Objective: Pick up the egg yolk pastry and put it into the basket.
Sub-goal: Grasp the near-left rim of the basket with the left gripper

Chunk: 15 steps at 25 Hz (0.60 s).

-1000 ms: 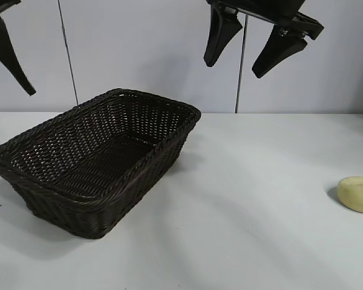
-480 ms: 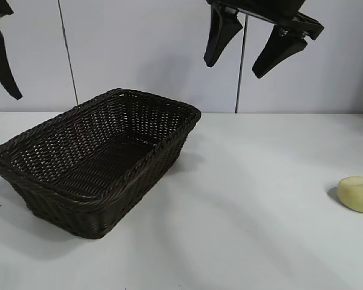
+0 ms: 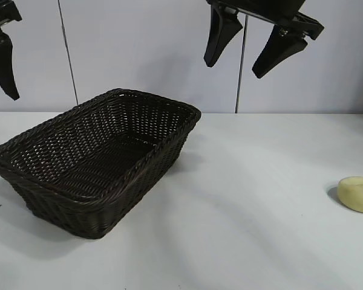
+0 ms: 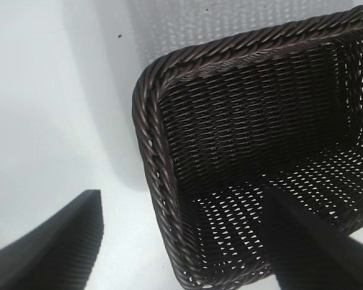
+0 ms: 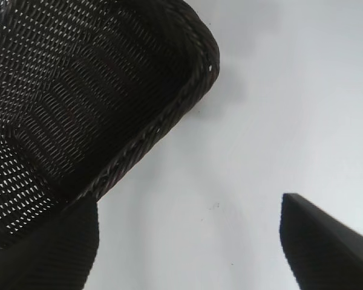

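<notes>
Right gripper (image 3: 241,66) hangs high in the air, fingers spread wide, nothing between them. Both dark fingers point down; one sits nearer the basket side, the other nearer the pastry side. It is well above the table (image 3: 248,199), touching nothing.

Egg yolk pastry (image 3: 357,194) lies on the table far below the right gripper and off to its outer side, close to the exterior view's right edge. Pale yellow, rounded, sitting flat, alone, well apart from the basket. Not visible in either wrist view.

Basket (image 3: 97,158) sits on the table below and to the inner side of the right gripper, dark woven wicker, braided rim, nothing inside it. In the right wrist view one corner of the basket (image 5: 78,109) shows beneath the spread fingers, with bare table beside it.

Left gripper (image 3: 1,57) is raised at the exterior view's left edge, above and just outside the basket's outer end, only one finger visible there. The left wrist view shows its two fingers (image 4: 54,248) apart, spread, nothing held; the basket's rim corner (image 4: 146,115) and open interior lie beneath, one finger over the table, the other over the basket's inside.

Pastry is far from the left gripper, across the basket and beyond the right gripper.
</notes>
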Each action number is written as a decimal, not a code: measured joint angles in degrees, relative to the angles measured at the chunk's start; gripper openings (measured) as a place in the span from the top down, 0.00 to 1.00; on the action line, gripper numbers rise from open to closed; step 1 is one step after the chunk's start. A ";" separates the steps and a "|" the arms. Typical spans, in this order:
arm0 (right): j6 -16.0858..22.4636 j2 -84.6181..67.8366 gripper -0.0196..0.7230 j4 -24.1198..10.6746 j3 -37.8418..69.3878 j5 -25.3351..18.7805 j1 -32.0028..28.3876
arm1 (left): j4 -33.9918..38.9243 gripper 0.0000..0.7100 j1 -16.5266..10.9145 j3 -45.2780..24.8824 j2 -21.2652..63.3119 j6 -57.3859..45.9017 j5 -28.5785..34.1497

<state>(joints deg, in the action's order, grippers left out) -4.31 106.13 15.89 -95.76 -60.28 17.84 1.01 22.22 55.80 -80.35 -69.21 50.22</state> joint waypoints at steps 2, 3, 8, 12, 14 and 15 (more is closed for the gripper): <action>0.00 0.00 0.18 0.00 0.00 0.00 0.00 | -0.52 0.25 0.00 -1.83 0.00 -0.06 -1.91; 0.00 0.00 0.18 0.00 0.00 0.00 0.00 | -0.65 0.25 0.00 -2.50 0.00 -0.08 -2.88; 0.00 0.00 0.18 0.00 0.00 0.00 0.00 | -2.08 0.25 0.00 -5.06 0.00 0.16 -6.46; 0.00 0.00 0.18 0.00 0.00 0.00 0.00 | -2.40 0.25 0.00 -5.14 0.00 0.33 -8.15; 0.00 0.00 0.18 0.00 0.00 0.00 0.00 | -2.52 0.25 0.00 -5.14 0.00 0.39 -8.36; 0.00 0.00 0.18 0.00 0.00 0.00 0.00 | -2.51 0.25 0.00 -5.14 0.00 0.39 -8.38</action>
<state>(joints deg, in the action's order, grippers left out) -4.31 106.13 15.89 -95.76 -60.28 17.84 -1.49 22.22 50.66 -80.35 -68.82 41.84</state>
